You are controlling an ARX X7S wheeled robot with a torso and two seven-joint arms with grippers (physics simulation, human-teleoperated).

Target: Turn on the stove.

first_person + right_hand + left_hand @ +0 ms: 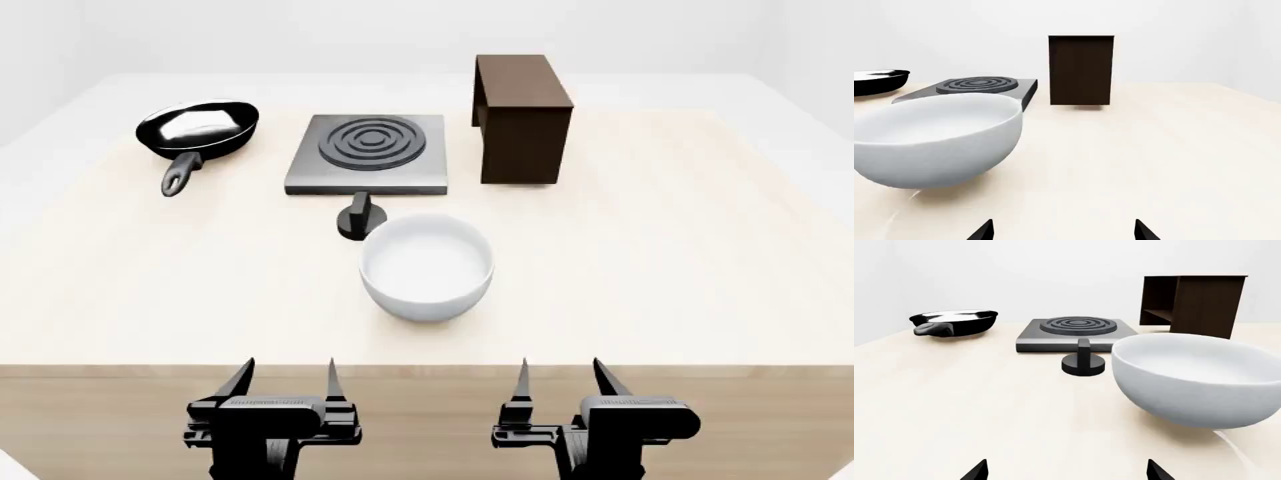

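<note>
The stove point(364, 153) is a flat grey slab with a ring burner at the table's far middle; it also shows in the left wrist view point(1076, 332) and the right wrist view point(981, 87). Its small black ridged knob point(358, 219) stands apart in front of it, between the stove and a white bowl, and shows in the left wrist view point(1083, 362). My left gripper point(284, 376) and right gripper point(559, 374) are both open and empty at the table's near edge, far from the knob.
A white bowl point(427, 266) sits just in front of the knob. A black frying pan point(198, 130) lies at the far left. A dark brown wooden shelf point(522, 117) stands right of the stove. The light wooden table point(694, 260) spans the view.
</note>
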